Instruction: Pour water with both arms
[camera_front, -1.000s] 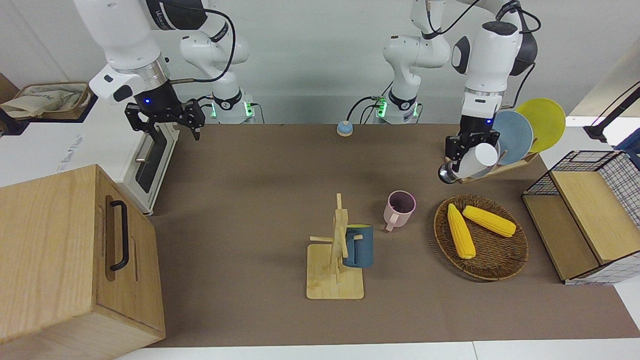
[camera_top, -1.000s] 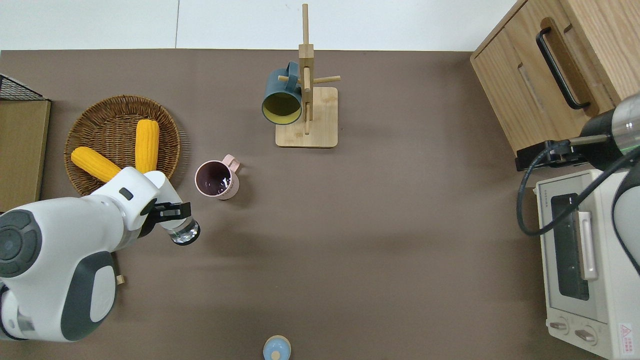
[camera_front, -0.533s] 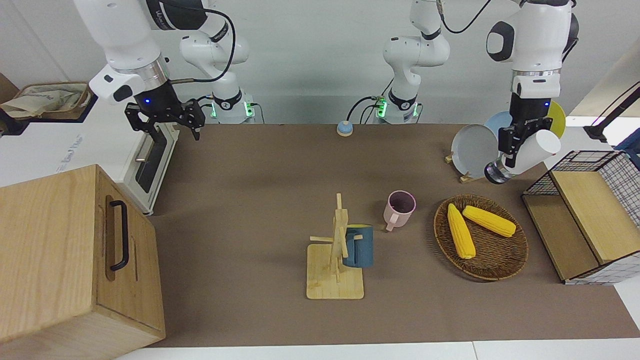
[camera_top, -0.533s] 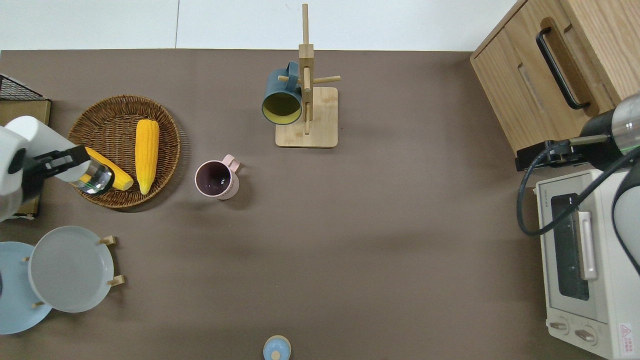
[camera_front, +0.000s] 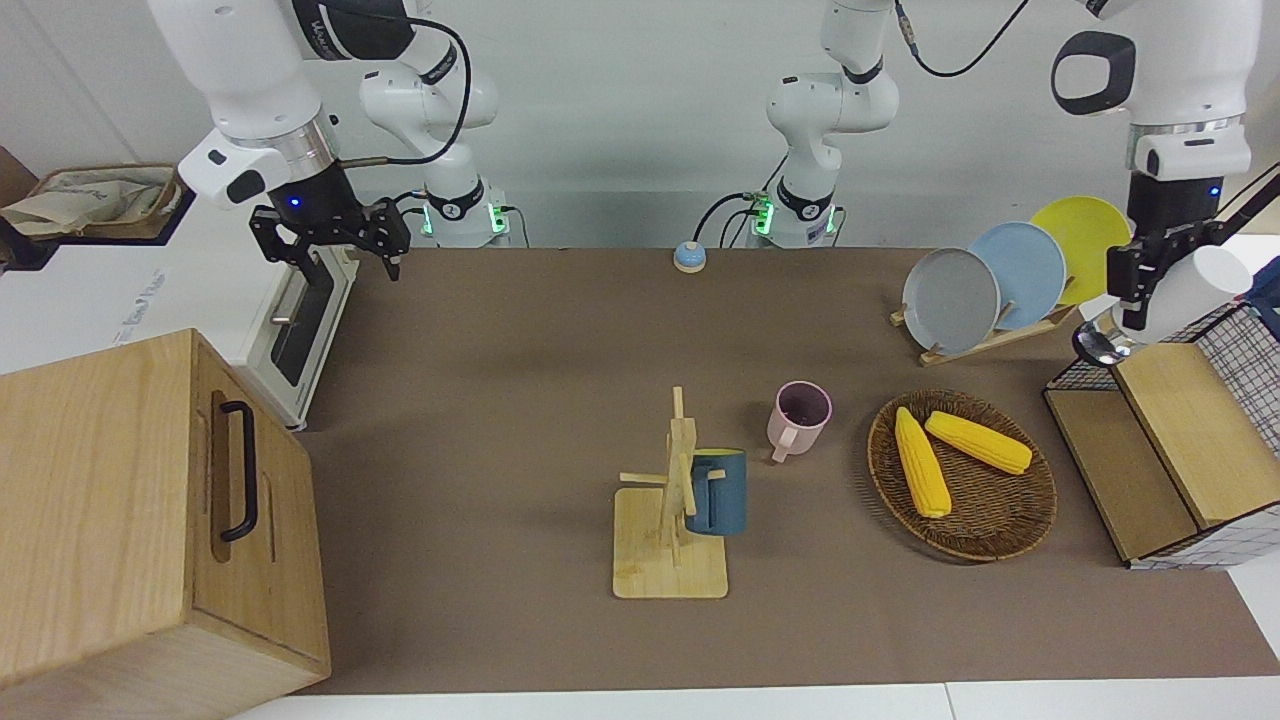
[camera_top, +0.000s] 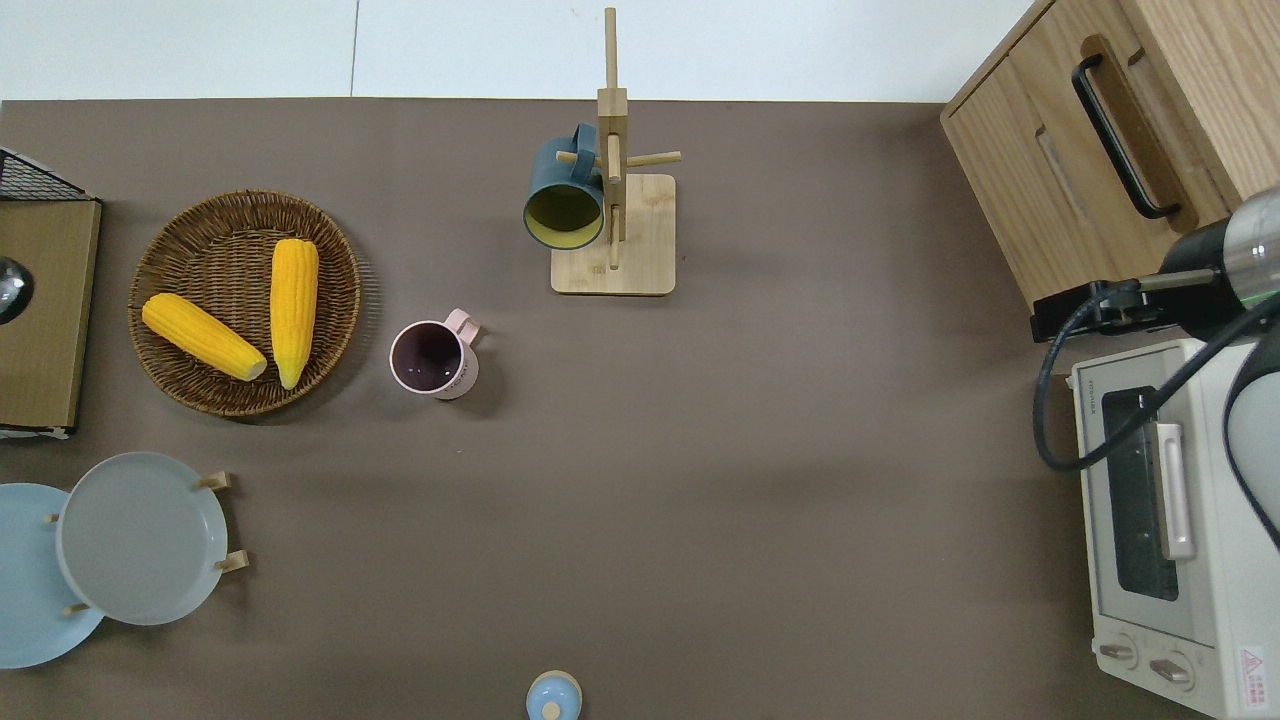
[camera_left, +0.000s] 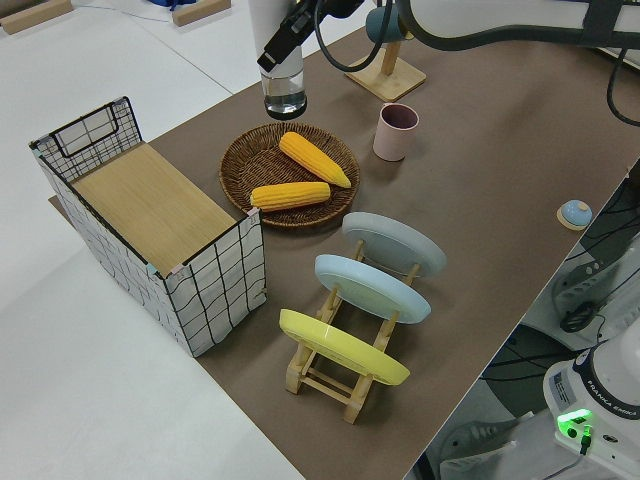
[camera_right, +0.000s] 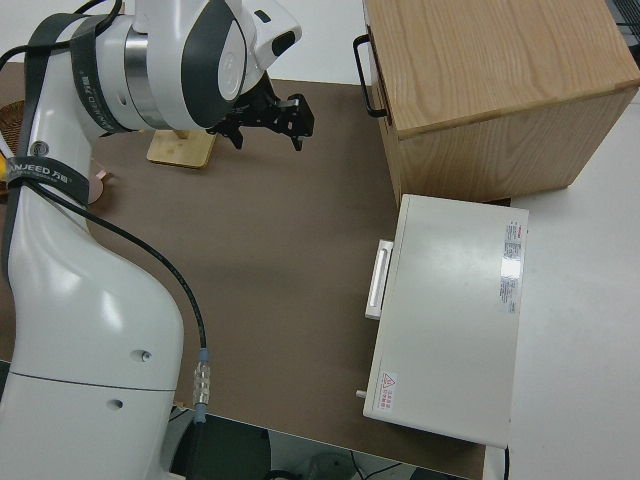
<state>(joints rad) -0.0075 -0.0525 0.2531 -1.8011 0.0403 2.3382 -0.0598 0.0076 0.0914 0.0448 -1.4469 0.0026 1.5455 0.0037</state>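
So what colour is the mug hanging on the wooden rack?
Dark teal outside, yellow-green inside; the mug shows best in the overhead view.

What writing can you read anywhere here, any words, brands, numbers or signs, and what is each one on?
"FRANKA EMIKA": on an arm's base.
"INJEED", as far as it reads: on the black strap round the right arm.
Red warning triangle: on a sticker on the oven; its small print is unreadable.
Other oven labels: too small to read.
The bottle in the left gripper: no text seen.

Two glossy white jointed arms (camera_front: 250, 80) with dark grey joint caps, black cables and blue wrist lights.
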